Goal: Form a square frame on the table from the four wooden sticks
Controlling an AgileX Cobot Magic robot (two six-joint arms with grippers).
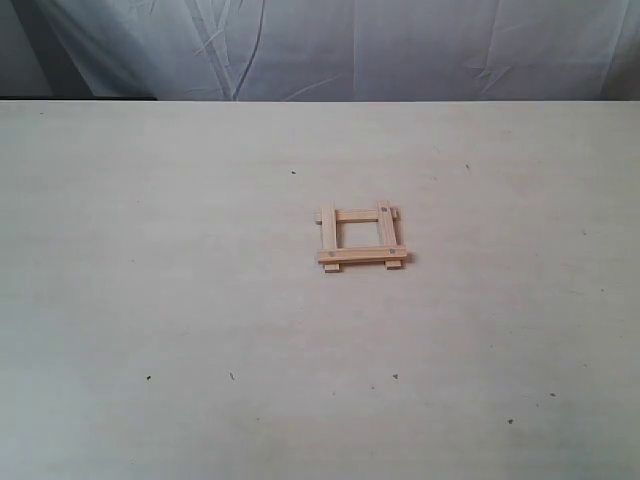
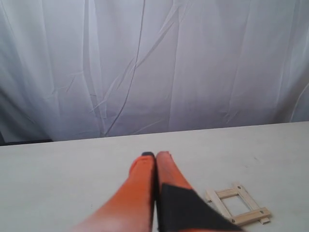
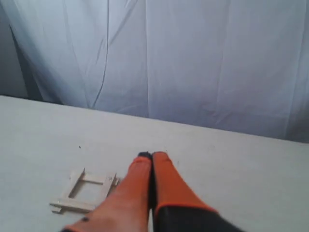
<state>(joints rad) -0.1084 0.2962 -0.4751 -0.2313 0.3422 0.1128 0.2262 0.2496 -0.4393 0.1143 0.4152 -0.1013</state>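
The four wooden sticks lie crossed as a small square frame (image 1: 361,238) near the middle of the table (image 1: 180,300), ends sticking out at the corners and dark dots visible on the right side. Neither arm shows in the exterior view. In the left wrist view my left gripper (image 2: 155,154) is shut, orange fingers pressed together with nothing between them, and the square frame (image 2: 237,204) rests on the table beside it, apart from it. In the right wrist view my right gripper (image 3: 152,155) is shut and holds nothing, with the square frame (image 3: 86,191) off to its side.
A wrinkled grey-white cloth backdrop (image 1: 400,45) hangs behind the table's far edge. A few tiny dark specks (image 1: 148,377) dot the tabletop.
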